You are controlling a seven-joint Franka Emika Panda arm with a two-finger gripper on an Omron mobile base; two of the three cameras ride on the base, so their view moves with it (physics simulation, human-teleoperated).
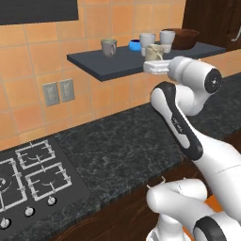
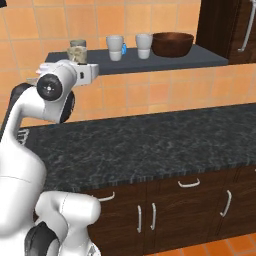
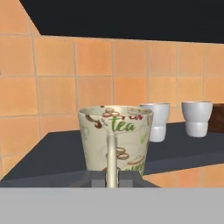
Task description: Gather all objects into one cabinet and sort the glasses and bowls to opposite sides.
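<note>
My gripper (image 3: 111, 177) is shut on the handle of the cream mug (image 3: 116, 138), which is printed with "tea". The mug stands upright at the front edge of the dark slate shelf (image 1: 94, 63); whether it rests on the board I cannot tell. In the left base view the gripper (image 1: 154, 59) is just below the cream mug (image 1: 155, 51). The grey-green mug (image 1: 108, 47) stands to its left. The small blue bowl (image 1: 135, 45) and two white cups (image 1: 147, 40) (image 1: 167, 37) are behind it, and the brown bowl (image 1: 183, 37) is behind it and to the right.
A dark granite counter (image 1: 122, 146) runs under the shelf, with a gas hob (image 1: 33, 174) at its left. Wall sockets (image 1: 59, 92) sit in the orange tiles. A dark brown tall cabinet (image 2: 225, 25) stands at the shelf's right end. Base cabinets with handles (image 2: 187, 184) are below.
</note>
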